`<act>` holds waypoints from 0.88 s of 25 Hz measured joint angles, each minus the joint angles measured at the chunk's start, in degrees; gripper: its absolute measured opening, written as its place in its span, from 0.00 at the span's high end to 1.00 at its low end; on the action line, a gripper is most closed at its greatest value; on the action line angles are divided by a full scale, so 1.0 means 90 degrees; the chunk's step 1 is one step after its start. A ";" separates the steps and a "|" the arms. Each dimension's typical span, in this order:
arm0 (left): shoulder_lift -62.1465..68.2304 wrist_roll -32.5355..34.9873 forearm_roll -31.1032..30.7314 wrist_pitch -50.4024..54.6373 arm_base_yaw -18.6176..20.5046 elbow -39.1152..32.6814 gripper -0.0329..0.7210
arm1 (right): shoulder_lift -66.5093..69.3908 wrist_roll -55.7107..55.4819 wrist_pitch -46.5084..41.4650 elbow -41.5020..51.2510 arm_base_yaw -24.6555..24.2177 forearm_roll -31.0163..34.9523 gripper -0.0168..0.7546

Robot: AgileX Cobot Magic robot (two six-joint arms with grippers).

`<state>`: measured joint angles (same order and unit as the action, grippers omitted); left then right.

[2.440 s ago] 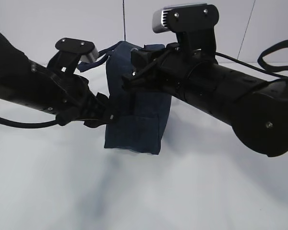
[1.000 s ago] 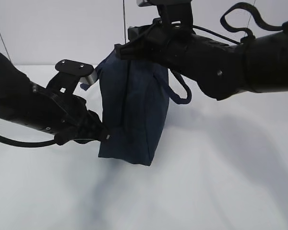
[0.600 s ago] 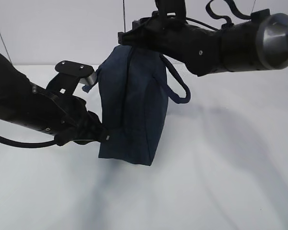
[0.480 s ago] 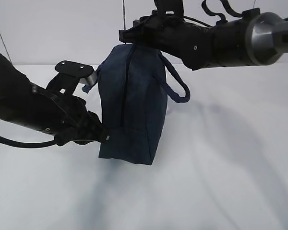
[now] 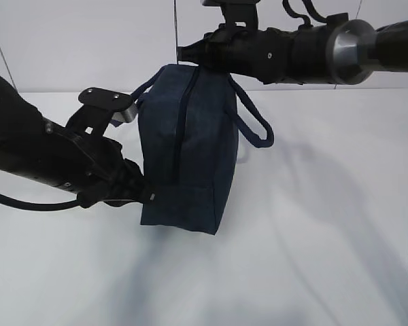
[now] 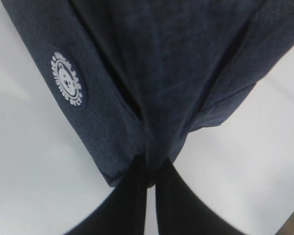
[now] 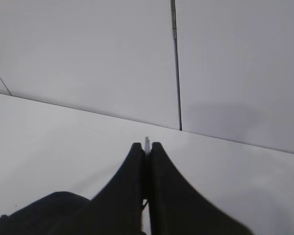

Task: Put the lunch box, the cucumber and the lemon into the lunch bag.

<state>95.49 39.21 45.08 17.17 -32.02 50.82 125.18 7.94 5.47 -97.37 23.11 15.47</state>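
Jaws on both grippers are pressed together.

Exterior: one lunch bag hangs upright above the white table. Left arm comes in low from the left, left gripper pinching the bag's lower left corner. Right arm reaches across horizontally above the bag, right gripper at its top edge (what it pinches isn't clear here). Two handle loops visible.

Left wrist: fingers clamp a fold of navy fabric; one round white logo patch.

Right wrist: right gripper nips a thin silvery sliver, too small to identify.
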 joint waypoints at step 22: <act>-0.0493 -0.0763 0.0365 0.1849 0.0707 0.1368 0.45 | -0.0400 -0.0011 -0.1045 -0.0055 -0.0027 0.0066 0.98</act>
<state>91.05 32.35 48.36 33.80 -25.66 63.12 121.59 7.84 -3.94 -97.87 22.86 16.07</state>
